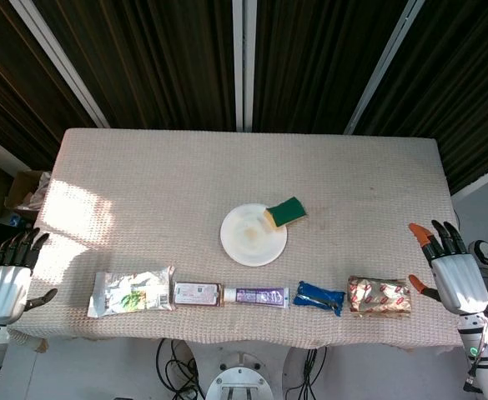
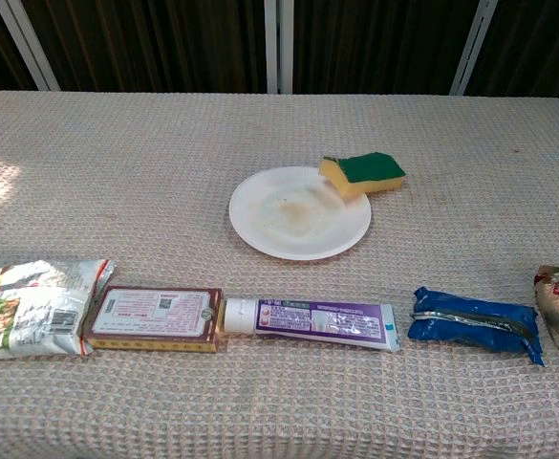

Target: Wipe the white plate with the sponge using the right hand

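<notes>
A round white plate (image 1: 253,235) (image 2: 299,212) with a brownish smear sits at the middle of the table. A yellow sponge with a green scouring top (image 1: 285,213) (image 2: 363,174) rests on the plate's far right rim. My right hand (image 1: 450,268) hangs off the table's right edge, far from the sponge, fingers spread and holding nothing. My left hand (image 1: 8,278) hovers at the table's left front corner, also empty with fingers apart. Neither hand shows in the chest view.
Along the front edge lie a white snack bag (image 1: 131,292), a small box (image 1: 198,293), a purple toothpaste tube (image 1: 256,296), a blue packet (image 1: 319,297) and a gold-red packet (image 1: 379,296). A woven cloth (image 1: 143,183) covers the table.
</notes>
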Tool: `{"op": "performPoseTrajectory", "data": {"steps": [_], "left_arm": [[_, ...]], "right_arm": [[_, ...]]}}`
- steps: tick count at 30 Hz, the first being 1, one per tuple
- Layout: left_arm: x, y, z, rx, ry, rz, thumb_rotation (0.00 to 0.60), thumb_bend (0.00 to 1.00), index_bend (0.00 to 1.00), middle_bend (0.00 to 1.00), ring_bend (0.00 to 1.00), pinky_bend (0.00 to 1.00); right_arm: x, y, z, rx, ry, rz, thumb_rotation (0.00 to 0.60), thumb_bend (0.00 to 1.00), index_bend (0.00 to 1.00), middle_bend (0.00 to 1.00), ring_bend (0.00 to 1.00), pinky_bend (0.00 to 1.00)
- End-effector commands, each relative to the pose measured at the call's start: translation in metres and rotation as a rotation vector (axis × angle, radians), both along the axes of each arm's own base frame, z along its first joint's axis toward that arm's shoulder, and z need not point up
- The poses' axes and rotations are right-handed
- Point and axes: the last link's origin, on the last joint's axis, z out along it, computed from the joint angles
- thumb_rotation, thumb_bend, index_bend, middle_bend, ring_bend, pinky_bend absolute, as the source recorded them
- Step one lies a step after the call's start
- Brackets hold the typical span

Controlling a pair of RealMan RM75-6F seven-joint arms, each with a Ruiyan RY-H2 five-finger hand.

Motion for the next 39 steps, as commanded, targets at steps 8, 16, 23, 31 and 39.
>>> {"op": "performPoseTrajectory", "data": {"steps": [8,16,23,31,39], "left_arm": [[-0.002,-0.005,0.002,0.021,0.001,0.003,0.600,0.00,0.07,0.04,0.04,0.10],[-0.001,-0.013,0.002,0.029,-0.003,0.013,0.600,0.00,0.07,0.04,0.04,0.10],[-0.003,-0.019,0.004,0.037,-0.003,0.053,0.600,0.00,0.07,0.04,0.04,0.10],[-0.001,-0.018,0.007,0.037,0.005,0.067,0.600,0.00,0.07,0.04,0.04,0.10],[-0.003,-0.018,0.006,0.033,0.000,0.088,0.600,0.00,0.07,0.04,0.04,0.10]], "right_arm": [[0.027,-0.026,-0.016,0.094,0.001,0.072,0.600,0.10,0.06,0.18,0.00,0.00],[0.085,-0.106,-0.056,0.267,0.094,0.187,0.600,0.10,0.06,0.15,0.00,0.00],[0.129,-0.174,-0.107,0.401,0.170,0.198,0.600,0.14,0.10,0.15,0.00,0.00],[0.149,-0.208,-0.154,0.487,0.259,0.176,0.600,0.18,0.12,0.15,0.00,0.00],[0.144,-0.216,-0.171,0.507,0.296,0.151,0.600,0.20,0.18,0.19,0.00,0.00]]}}
